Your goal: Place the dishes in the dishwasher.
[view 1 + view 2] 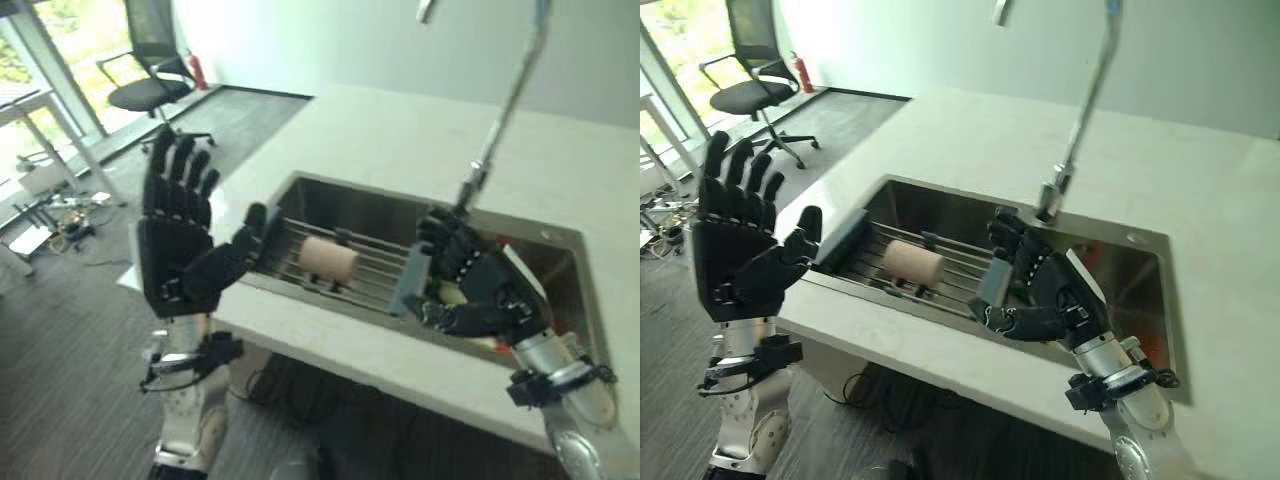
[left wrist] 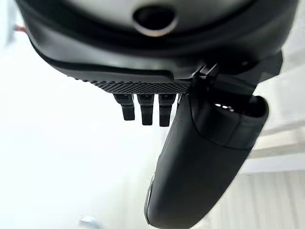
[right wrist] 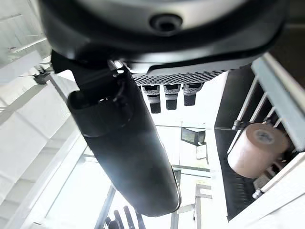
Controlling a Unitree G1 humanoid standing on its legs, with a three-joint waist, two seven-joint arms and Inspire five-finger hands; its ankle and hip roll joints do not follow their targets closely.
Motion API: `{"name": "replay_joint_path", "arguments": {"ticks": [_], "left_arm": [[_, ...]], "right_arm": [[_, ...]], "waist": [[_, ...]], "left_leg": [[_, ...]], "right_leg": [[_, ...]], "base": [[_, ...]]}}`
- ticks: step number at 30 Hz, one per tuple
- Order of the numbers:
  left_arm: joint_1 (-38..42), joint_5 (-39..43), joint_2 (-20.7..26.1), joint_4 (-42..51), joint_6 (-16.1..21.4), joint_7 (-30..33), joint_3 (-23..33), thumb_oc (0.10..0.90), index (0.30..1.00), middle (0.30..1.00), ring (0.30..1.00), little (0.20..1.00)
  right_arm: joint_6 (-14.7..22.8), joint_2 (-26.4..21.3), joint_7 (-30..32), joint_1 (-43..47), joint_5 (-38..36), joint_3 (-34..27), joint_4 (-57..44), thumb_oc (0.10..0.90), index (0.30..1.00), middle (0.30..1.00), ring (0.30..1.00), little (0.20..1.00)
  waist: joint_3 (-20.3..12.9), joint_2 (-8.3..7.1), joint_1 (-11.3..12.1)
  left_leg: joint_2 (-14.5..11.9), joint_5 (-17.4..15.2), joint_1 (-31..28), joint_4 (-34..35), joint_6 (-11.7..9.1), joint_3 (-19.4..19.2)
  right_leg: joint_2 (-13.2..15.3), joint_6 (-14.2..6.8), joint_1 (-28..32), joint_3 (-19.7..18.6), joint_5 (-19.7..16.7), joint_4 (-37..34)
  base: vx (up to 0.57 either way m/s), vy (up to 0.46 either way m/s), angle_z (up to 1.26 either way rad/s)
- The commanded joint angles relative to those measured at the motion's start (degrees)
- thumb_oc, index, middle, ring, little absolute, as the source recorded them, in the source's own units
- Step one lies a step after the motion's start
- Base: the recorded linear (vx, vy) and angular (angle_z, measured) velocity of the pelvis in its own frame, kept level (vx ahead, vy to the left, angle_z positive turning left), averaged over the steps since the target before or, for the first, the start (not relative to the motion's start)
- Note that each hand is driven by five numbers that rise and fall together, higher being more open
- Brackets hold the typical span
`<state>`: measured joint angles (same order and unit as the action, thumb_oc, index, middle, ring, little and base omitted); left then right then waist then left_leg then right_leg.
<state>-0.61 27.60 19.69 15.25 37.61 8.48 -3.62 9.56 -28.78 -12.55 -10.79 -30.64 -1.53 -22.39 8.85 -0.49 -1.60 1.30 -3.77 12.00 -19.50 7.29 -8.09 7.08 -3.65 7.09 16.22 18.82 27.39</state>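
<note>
Spanning the sink (image 1: pixel 560 250), a rack (image 1: pixel 340 265) holds a cup (image 1: pixel 328 259).

cup (image 1: pixel 329 259) on rack (image 1: pixel 355 268) in sink (image 1: pixel 1145 270) | faucet (image 1: pixel 492 130) behind | chair (image 1: pixel 150 62) perhaps far left

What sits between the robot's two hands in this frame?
In the left eye view, the pale cup lies on its side on the metal rack across the sink, between the raised left hand and the right hand.

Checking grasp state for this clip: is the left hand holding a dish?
No, the left hand is raised beside the counter with its fingers spread straight and nothing in its palm.
</note>
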Motion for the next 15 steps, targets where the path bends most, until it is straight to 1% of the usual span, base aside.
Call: {"name": "replay_joint_path", "arguments": {"ticks": [1,2,3,4,5,6,7,8,9,10,11,12,13,15], "left_arm": [[2.84,-2.93,4.66,5.29,4.49,-1.20,3.34,0.800,0.900,0.900,0.900,0.900],[2.45,-2.85,4.92,5.62,4.52,-1.53,3.98,0.800,0.900,0.900,0.900,0.900],[2.03,-2.87,5.05,5.99,4.49,-1.67,4.56,0.800,0.900,0.900,0.900,0.900],[1.43,-3.80,5.34,6.59,4.55,-1.00,5.28,0.800,0.900,0.900,0.900,0.900],[1.06,-4.22,5.80,7.33,3.98,-0.36,5.81,0.800,0.900,0.900,0.900,0.900],[0.87,-3.94,6.00,7.64,3.55,-0.40,6.08,0.800,0.900,0.900,0.900,0.900],[0.48,-3.45,6.08,7.99,2.72,-0.60,6.57,0.800,0.900,0.900,0.900,0.900],[-0.10,-3.06,5.95,8.55,0.45,-1.16,7.42,0.800,0.900,0.900,0.900,0.900],[-0.50,-3.31,5.73,8.95,-0.58,-1.23,7.91,0.800,0.900,0.900,0.900,0.900],[-0.36,-5.21,5.57,9.34,-4.33,-0.96,7.75,0.800,0.900,0.900,0.900,0.900],[-0.18,-5.05,5.89,9.09,-7.37,-1.71,7.11,0.800,0.900,0.900,0.900,0.900],[-0.23,-5.64,6.15,8.77,-8.80,-1.44,6.58,0.800,0.900,0.900,0.900,0.900],[-0.36,-5.96,6.36,8.30,-9.19,-1.44,6.44,0.800,0.900,0.900,0.900,0.900],[-0.97,-7.52,6.88,7.45,-10.99,-5.20,6.63,0.800,0.900,0.900,0.900,0.900]], "right_arm": [[5.81,2.45,5.20,7.24,-2.95,-5.44,-0.75,0.800,0.900,0.900,0.900,0.900],[5.64,3.20,4.86,7.01,-3.01,-5.46,-0.50,0.800,0.900,0.900,0.900,0.900],[5.51,3.67,4.52,6.86,-2.76,-5.45,-0.44,0.800,0.900,0.900,0.900,0.900],[5.10,4.42,3.71,6.75,-1.95,-5.17,-0.35,0.800,0.900,0.900,0.900,0.900],[4.80,4.74,3.02,6.67,-1.63,-5.03,-0.44,0.800,0.900,0.900,0.900,0.900],[4.69,4.80,2.90,6.65,-1.42,-5.00,-0.46,0.800,0.900,0.900,0.900,0.900],[4.50,4.50,3.03,6.79,-1.07,-4.89,-0.27,0.800,0.900,0.900,0.900,0.900],[4.51,4.28,2.97,7.12,-1.36,-4.39,0.26,0.800,0.900,0.900,0.900,0.900],[4.59,4.28,2.62,7.09,-1.63,-4.15,0.41,0.800,0.900,0.900,0.900,0.900],[4.84,3.78,3.27,6.96,-1.70,-3.83,0.72,0.800,0.900,0.900,0.900,0.900],[4.73,3.30,4.11,6.87,-1.49,-3.82,0.81,0.800,0.900,0.900,0.900,0.900],[4.40,2.82,4.79,7.23,-1.43,-3.67,1.09,0.800,0.900,0.900,0.900,0.900],[4.28,2.49,4.72,7.56,-1.66,-3.69,1.51,0.800,0.900,0.900,0.900,0.900],[3.83,2.12,4.72,7.80,-1.59,-3.63,1.75,0.800,0.900,0.900,0.900,0.900]], "waist": [[-1.08,0.47,1.38],[-0.98,0.56,1.44],[-1.00,0.60,1.57],[-0.82,0.62,1.77],[-0.79,0.46,2.19],[-0.76,0.38,2.38],[-0.58,-0.36,2.76],[-0.24,-1.51,3.07],[-0.15,-1.38,2.98],[0.04,-1.42,2.77],[-0.43,-1.75,2.74],[-0.90,-1.91,2.90],[-1.19,-1.92,2.96],[-1.79,-1.63,2.84]], "left_leg": [[-6.60,-6.48,-5.55,2.32,-8.33,2.14],[-6.31,-6.79,-5.76,2.32,-7.87,1.94],[-6.24,-7.04,-5.83,2.32,-7.64,1.50],[-6.21,-7.62,-6.13,2.32,-7.51,0.78],[-6.44,-7.80,-6.11,2.32,-7.72,-0.10],[-6.61,-7.83,-6.17,2.32,-7.92,-0.52],[-6.39,-7.88,-6.54,2.32,-8.36,-2.01],[-5.72,-8.96,-7.68,2.32,-8.08,-4.03],[-6.03,-9.25,-8.14,2.32,-7.92,-4.62],[-6.19,-10.22,-9.16,2.32,-8.29,-5.10],[-5.51,-10.10,-8.92,2.32,-8.26,-4.74],[-5.15,-10.13,-8.84,2.32,-8.21,-5.12],[-5.02,-10.18,-8.85,2.32,-8.19,-5.53],[-4.46,-10.18,-8.84,2.32,-8.15,-5.40]], "right_leg": [[-2.40,-5.02,-4.49,-1.32,-12.44,-6.03],[-2.22,-5.61,-6.08,-1.02,-13.06,-2.63],[-1.96,-5.82,-7.11,-0.68,-13.25,-0.83],[-1.31,-5.82,-8.25,1.01,-13.88,-0.83],[-1.35,-5.24,-8.15,2.64,-13.47,-3.75],[-1.68,-4.83,-7.62,3.49,-13.49,-6.10],[-1.49,-4.17,-7.61,5.55,-13.35,-10.20],[1.46,-4.55,-9.92,7.77,-16.47,-10.20],[2.17,-4.60,-10.45,8.28,-17.13,-10.20],[1.97,-3.43,-11.18,7.19,-12.56,-10.20],[1.62,-3.30,-11.49,6.16,-11.40,-10.20],[1.72,-3.36,-11.44,6.26,-10.92,-10.20],[1.67,-3.21,-11.30,6.12,-10.49,-10.20],[1.20,-3.08,-11.41,4.68,-9.93,-10.20]], "base": [[0.17,0.282,0.49],[0.11,0.234,0.10],[0.03,0.126,-0.08],[0.02,0.066,-0.25],[0.02,0.021,-0.58],[0.01,-0.054,-0.77],[0.01,-0.089,-1.13],[0.01,-0.082,-1.19],[0.03,-0.126,-0.89],[0.02,-0.128,-0.55],[0.02,-0.158,-0.20],[0.01,-0.092,-0.13],[0.03,-0.070,0.02],[0.04,-0.038,-0.02]]}}
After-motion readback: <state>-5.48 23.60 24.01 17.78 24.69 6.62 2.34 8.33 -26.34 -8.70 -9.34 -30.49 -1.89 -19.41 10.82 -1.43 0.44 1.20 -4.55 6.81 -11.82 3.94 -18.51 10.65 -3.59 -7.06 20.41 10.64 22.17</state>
